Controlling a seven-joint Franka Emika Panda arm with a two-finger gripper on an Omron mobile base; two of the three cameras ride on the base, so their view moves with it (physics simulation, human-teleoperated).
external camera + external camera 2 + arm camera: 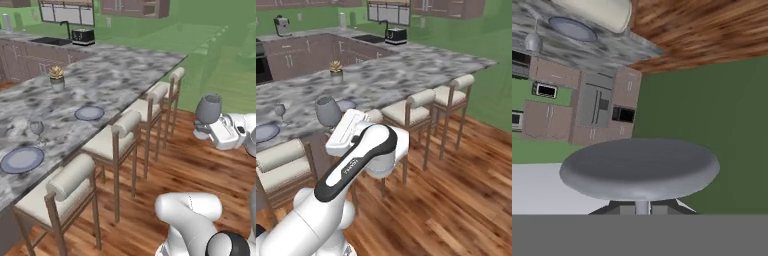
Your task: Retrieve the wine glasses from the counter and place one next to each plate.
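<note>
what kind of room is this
A home kitchen, rendered in simulation. A marbled island lined with stools carries two plates and a wine glass, and a sink and toaster sit on the far counter against the green wall.

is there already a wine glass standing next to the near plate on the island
Yes, in the left base view a wine glass stands upright on the marbled island just beyond the near plate.

Two wine glasses (37, 128) (208, 109), two plates (21, 159) (89, 113), four stools (60, 192) (114, 137) (150, 103) (174, 82), one potted plant (56, 78).
</note>
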